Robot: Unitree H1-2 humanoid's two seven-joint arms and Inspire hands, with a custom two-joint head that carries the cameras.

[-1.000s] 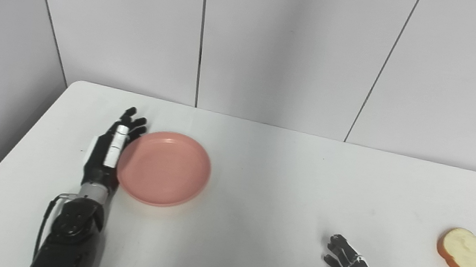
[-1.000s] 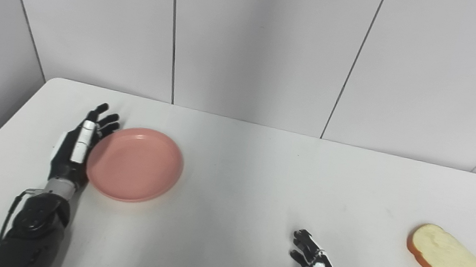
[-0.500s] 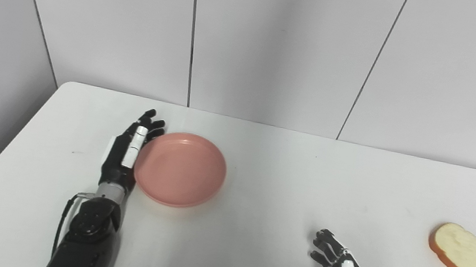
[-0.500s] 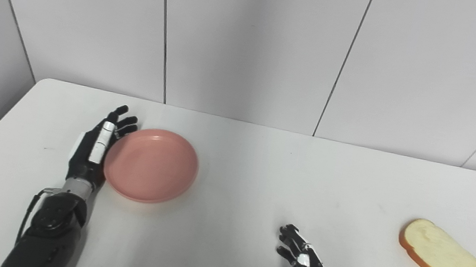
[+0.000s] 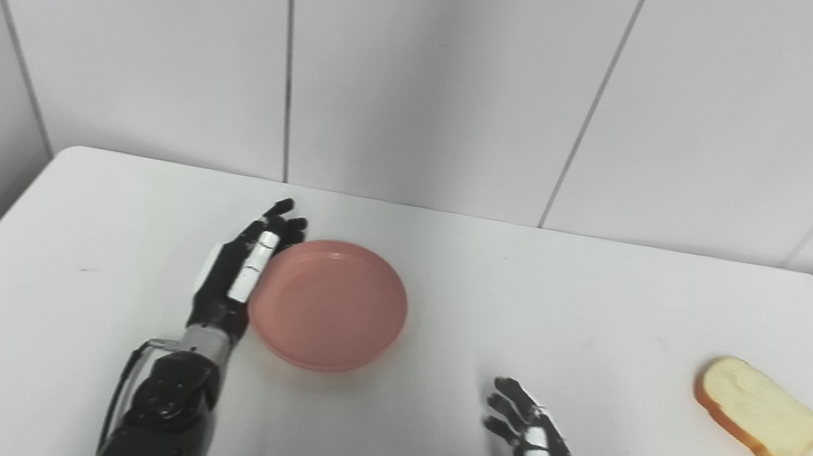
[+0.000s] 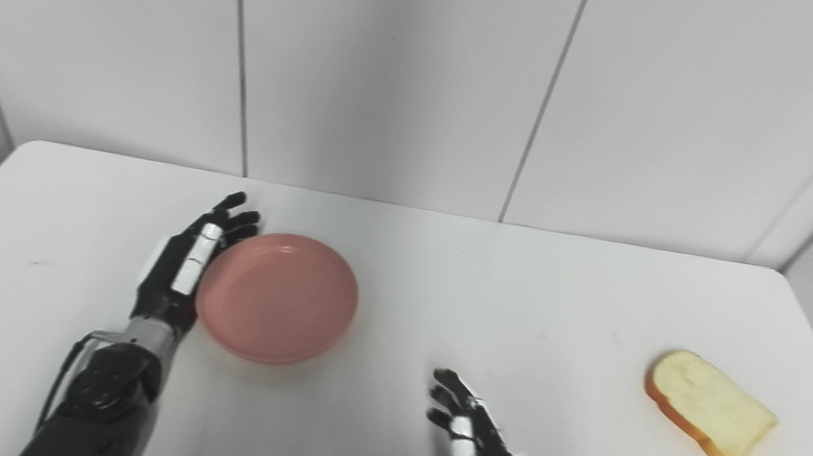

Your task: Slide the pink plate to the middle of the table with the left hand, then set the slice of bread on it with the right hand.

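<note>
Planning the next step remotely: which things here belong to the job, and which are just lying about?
Job: pink plate, against the open left hand; slice of bread lying at the table's right; open right hand.
Lying about: nothing else on the white table.

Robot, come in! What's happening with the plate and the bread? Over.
Left hand open, flat against plate edge. Right hand open, holding nothing. Bread far right on table. Only right hand between them.
</note>
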